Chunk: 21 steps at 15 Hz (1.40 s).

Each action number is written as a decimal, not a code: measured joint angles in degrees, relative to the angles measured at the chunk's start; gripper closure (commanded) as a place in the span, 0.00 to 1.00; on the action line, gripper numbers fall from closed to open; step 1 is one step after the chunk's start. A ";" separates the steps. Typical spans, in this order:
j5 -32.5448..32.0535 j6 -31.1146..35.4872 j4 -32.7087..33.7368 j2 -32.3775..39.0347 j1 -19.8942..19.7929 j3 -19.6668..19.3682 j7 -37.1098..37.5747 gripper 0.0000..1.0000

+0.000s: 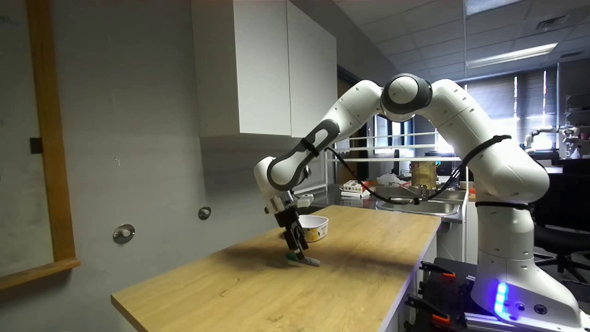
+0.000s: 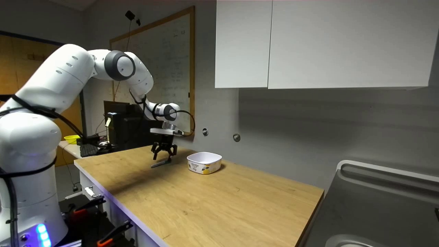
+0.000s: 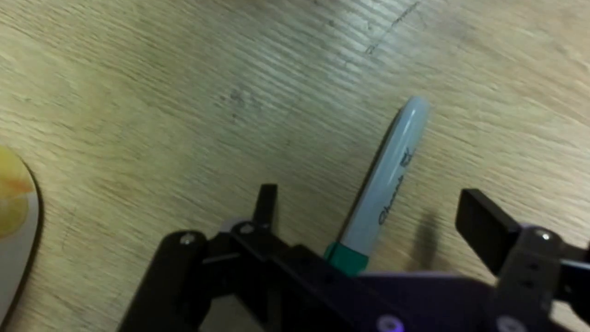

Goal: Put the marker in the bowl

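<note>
The marker (image 3: pixel 385 184) is a grey pen with a green cap, lying flat on the wooden table. It also shows in both exterior views (image 1: pixel 310 261) (image 2: pixel 160 164). My gripper (image 3: pixel 368 197) is open, low over the marker, with one finger on each side of it and a gap to each. It covers part of the green cap in the wrist view. The gripper points down in both exterior views (image 1: pixel 298 251) (image 2: pixel 162 159). The bowl (image 2: pixel 204 167) is a white, rounded-square container with lemon print, upright beside the gripper. It also shows in an exterior view (image 1: pixel 316 230) and at the wrist view's left edge (image 3: pixel 11 240).
The wooden table (image 2: pixel 205 202) runs along a grey wall. White cabinets (image 1: pixel 265 69) hang above it. A sink (image 1: pixel 426 207) adjoins one end of the table. A whiteboard (image 2: pixel 161 58) hangs on the wall behind the arm.
</note>
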 measured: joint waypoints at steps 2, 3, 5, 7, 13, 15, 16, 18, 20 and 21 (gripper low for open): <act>-0.14 0.48 0.53 0.69 0.09 0.00 0.00 0.00; -0.21 0.62 0.84 0.97 0.11 0.00 0.00 0.00; -0.30 0.90 1.26 1.32 0.11 -0.03 0.00 0.00; -0.31 1.34 1.38 1.54 0.10 -0.12 0.00 0.00; -0.32 2.06 1.38 2.29 0.04 -0.50 0.00 0.25; -0.35 2.47 1.38 2.66 -0.06 -0.56 -0.01 0.32; -0.53 2.61 1.42 2.65 -0.10 -0.65 -0.01 0.40; -0.62 2.65 1.65 2.52 -0.25 -0.78 -0.03 0.56; -0.62 2.65 1.84 2.29 -0.31 -0.78 -0.03 0.71; -0.63 2.65 1.90 2.18 -0.31 -0.78 -0.03 0.78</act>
